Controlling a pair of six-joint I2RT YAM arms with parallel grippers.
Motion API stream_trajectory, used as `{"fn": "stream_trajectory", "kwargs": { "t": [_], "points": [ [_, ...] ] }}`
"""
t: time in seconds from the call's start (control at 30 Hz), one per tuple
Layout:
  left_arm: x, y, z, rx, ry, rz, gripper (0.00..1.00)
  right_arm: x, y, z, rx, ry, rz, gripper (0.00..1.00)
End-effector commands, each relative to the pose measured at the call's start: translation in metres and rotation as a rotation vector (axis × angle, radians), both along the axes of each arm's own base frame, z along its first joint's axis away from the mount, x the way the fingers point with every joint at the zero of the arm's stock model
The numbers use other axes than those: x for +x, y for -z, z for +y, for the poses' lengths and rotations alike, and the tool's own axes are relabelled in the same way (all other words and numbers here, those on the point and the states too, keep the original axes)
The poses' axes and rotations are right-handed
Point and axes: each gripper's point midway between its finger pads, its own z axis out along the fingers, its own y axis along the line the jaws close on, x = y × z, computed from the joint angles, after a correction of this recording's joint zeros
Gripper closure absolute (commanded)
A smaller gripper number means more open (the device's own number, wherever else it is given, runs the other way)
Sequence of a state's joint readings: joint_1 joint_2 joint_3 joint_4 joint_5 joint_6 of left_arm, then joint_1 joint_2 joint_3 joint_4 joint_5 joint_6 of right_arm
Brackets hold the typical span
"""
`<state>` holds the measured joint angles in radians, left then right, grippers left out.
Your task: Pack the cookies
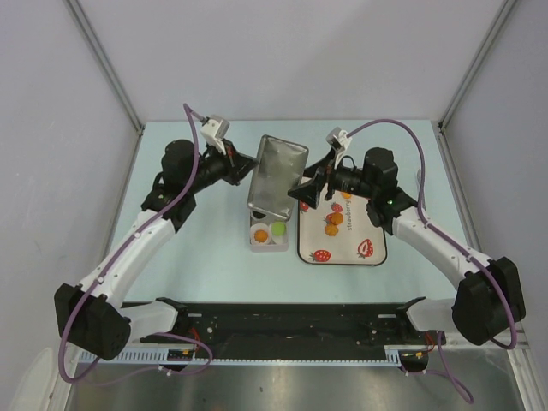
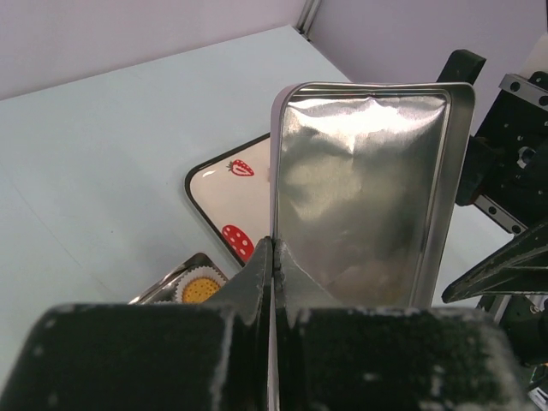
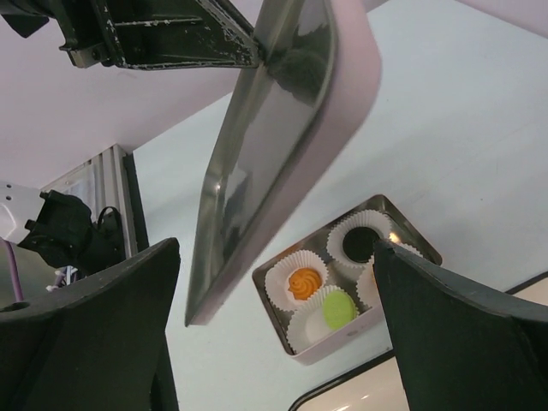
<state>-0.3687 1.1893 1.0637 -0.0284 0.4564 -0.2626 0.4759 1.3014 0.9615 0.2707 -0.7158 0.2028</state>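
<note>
Left gripper [image 2: 272, 257] pinched tin lid [image 2: 360, 188] edge. Right gripper [image 3: 276, 257] gaped wide at lid's 4 o'clock; orange cookie [image 1: 335, 219] lay on tray [image 1: 347, 241]

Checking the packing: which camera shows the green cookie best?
Right wrist: the green cookie sits plainly in its cup. The top view shows it only as a small dot; the left wrist view does not show it.
</note>
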Motion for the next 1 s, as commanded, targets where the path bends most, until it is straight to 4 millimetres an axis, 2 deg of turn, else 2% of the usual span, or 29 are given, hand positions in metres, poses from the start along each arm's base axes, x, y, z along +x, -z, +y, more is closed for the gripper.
{"fn": "stream_trajectory", "kwargs": {
  "t": [0.0, 0.1, 0.2, 0.23, 0.33, 0.4, 0.43, 0.53, 0.6, 0.63, 0.7, 0.73, 0.77, 0.8, 0.83, 0.87, 0.9, 0.97],
  "points": [
    [-0.005, -0.029, -0.009, -0.100, 0.000, -0.095, 1.00, -0.004, -0.034, 0.012, 0.061, -0.043, -0.088, 0.03],
    [-0.008, -0.033, -0.015, -0.134, 0.009, -0.109, 1.00, -0.005, -0.029, 0.018, 0.051, -0.052, -0.088, 0.14],
    [-0.012, -0.032, -0.021, -0.135, 0.024, -0.108, 1.00, -0.002, -0.027, 0.019, 0.041, -0.051, -0.086, 0.32],
    [-0.012, -0.033, -0.021, -0.139, 0.021, -0.113, 1.00, -0.001, -0.026, 0.020, 0.031, -0.050, -0.099, 0.43],
    [-0.013, -0.037, -0.016, -0.148, -0.004, -0.125, 1.00, 0.000, -0.023, 0.019, 0.007, -0.042, -0.098, 0.60],
    [-0.015, -0.039, -0.015, -0.153, -0.007, -0.132, 1.00, -0.001, -0.018, 0.019, -0.013, -0.043, -0.105, 0.68],
    [-0.017, -0.043, -0.014, -0.158, -0.007, -0.143, 1.00, -0.002, -0.018, 0.019, -0.019, -0.044, -0.108, 0.79],
    [-0.020, -0.044, -0.014, -0.159, 0.001, -0.140, 1.00, -0.001, -0.015, 0.018, -0.043, -0.030, -0.124, 1.00],
    [-0.020, -0.048, -0.011, -0.146, -0.011, -0.153, 0.98, 0.004, -0.017, 0.013, -0.071, 0.007, -0.161, 1.00],
    [-0.022, -0.049, -0.008, -0.137, -0.018, -0.156, 0.88, 0.005, -0.019, 0.011, -0.085, 0.020, -0.178, 1.00],
    [-0.025, -0.055, -0.004, -0.130, -0.017, -0.175, 0.77, 0.011, -0.016, 0.002, -0.147, 0.067, -0.215, 1.00],
    [-0.029, -0.059, -0.001, -0.132, 0.001, -0.187, 0.64, 0.014, -0.022, -0.001, -0.163, 0.084, -0.242, 1.00],
    [-0.033, -0.063, 0.002, -0.136, 0.011, -0.195, 0.57, 0.015, -0.016, -0.006, -0.203, 0.093, -0.239, 1.00],
    [-0.035, -0.071, 0.005, -0.139, 0.016, -0.210, 0.49, 0.020, -0.019, -0.011, -0.229, 0.131, -0.264, 1.00],
    [-0.034, -0.070, 0.011, -0.126, 0.014, -0.197, 0.38, 0.022, -0.015, -0.018, -0.284, 0.143, -0.297, 1.00],
    [-0.038, -0.074, 0.011, -0.114, 0.039, -0.204, 0.35, 0.024, -0.016, -0.023, -0.311, 0.159, -0.322, 1.00],
    [-0.040, -0.086, 0.015, -0.095, 0.046, -0.241, 0.33, 0.028, -0.020, -0.032, -0.345, 0.204, -0.354, 1.00],
    [-0.040, -0.083, 0.024, -0.051, 0.051, -0.215, 0.29, 0.032, -0.025, -0.045, -0.434, 0.233, -0.444, 1.00]
  ]
}}
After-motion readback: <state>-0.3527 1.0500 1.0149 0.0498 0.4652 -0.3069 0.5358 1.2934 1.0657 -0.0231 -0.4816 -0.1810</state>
